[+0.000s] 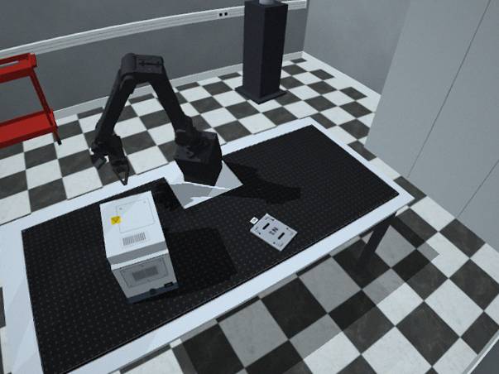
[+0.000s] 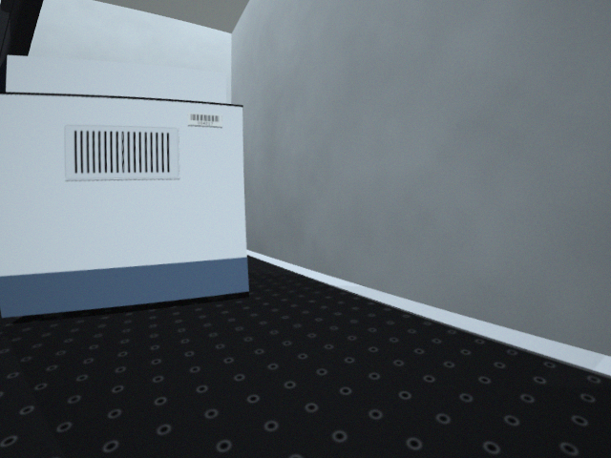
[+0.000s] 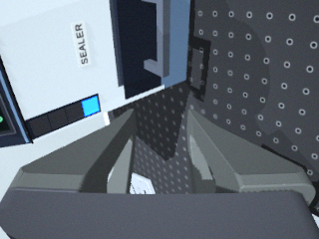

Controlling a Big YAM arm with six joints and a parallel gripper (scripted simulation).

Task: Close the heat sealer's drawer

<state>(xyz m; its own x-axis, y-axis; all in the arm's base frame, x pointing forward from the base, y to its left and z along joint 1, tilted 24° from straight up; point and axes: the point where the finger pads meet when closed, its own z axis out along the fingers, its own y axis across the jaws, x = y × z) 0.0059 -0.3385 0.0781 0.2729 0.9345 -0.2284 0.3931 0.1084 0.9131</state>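
From where I sit, my gripper (image 1: 108, 170) (image 3: 160, 119) is partway open, nothing between its fingertips, held in the air just off the front end of the heat sealer (image 1: 132, 227) (image 2: 123, 197) (image 3: 55, 55), apart from it. The wrist view gives me the sealer's drawer front (image 3: 137, 45) with its grey pull handle (image 3: 163, 40), clear of my fingers; the drawer looks closed, though I can't tell whether it is flush. The indicator light (image 3: 91, 106) beside it glows blue. I can't see the seal sheet or sealing frame. The sealer stands upright on the black perforated mat (image 1: 64, 322) (image 2: 321, 385) (image 3: 234, 65), and a grey slotted plate (image 1: 273, 231) lies on the mat, well apart from the sealer. Beyond the white-edged table (image 1: 406, 197) stand a red cart (image 1: 42, 92) and a dark pedestal (image 1: 264, 53).
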